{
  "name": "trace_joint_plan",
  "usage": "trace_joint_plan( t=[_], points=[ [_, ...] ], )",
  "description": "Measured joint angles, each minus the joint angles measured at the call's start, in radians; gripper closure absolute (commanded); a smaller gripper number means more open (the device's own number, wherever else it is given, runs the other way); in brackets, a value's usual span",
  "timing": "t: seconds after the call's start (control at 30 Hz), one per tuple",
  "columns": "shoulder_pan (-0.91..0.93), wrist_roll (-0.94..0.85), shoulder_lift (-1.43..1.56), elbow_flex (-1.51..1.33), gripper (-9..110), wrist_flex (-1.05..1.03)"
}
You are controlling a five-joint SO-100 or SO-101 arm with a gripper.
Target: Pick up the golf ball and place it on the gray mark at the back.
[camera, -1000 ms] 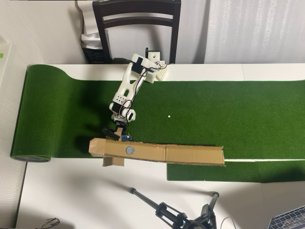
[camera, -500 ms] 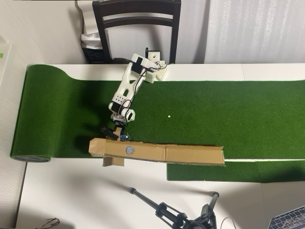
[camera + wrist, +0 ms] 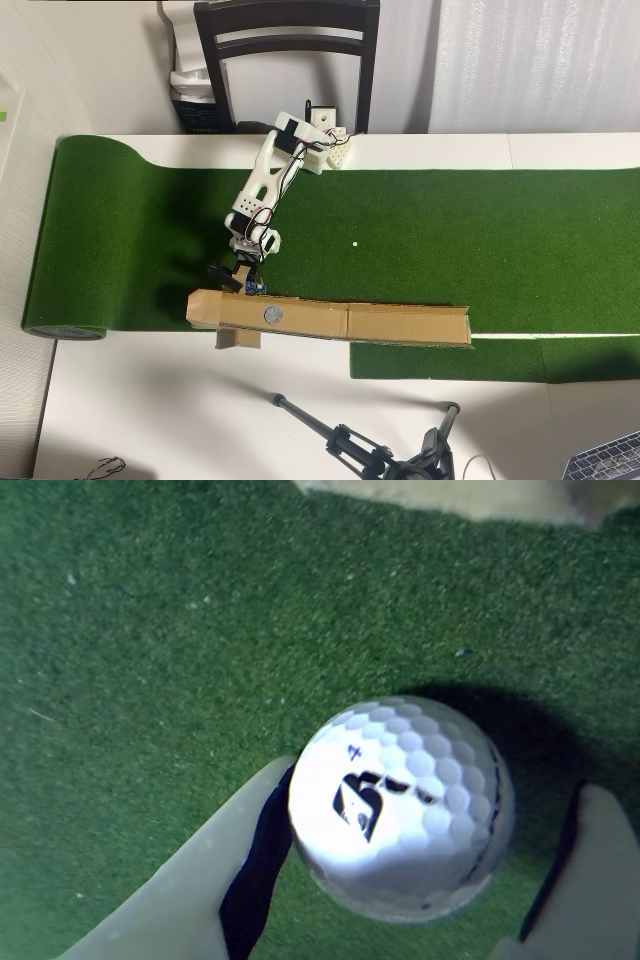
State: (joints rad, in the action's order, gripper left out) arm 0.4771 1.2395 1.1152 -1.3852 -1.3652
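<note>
1. Turf covered most of your white table in the overhead view: a long green putting mat, its left end rolled up, with a dark wooden chair and pale curtains behind it.
2. You had a long brown cardboard strip lying along the mat's near edge, with the gray mark on its left part, bare.
3. Your white arm reached from its base at the mat's far edge down toward the strip, and the gripper sat just beyond the strip, near the mark.
4. A black tripod lay on the table below the strip, and a tiny white dot showed on the turf right of the arm.
5. Your wrist view showed the golf ball between the two open pale fingers, resting on the turf and casting a shadow on it.
6. On the ball you could read a dark "B"-shaped logo with a small "4" above it; further dark printing beside the logo was too blurred to read.
</note>
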Motion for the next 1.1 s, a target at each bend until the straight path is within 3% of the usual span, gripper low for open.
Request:
trace_joint_plan(
  t=[0.3,1.1],
  points=[
    [0.0,0.0,0.0,0.0,75,0.0],
    [-0.015,0.018,0.002,0.032,81,0.0]
  ],
)
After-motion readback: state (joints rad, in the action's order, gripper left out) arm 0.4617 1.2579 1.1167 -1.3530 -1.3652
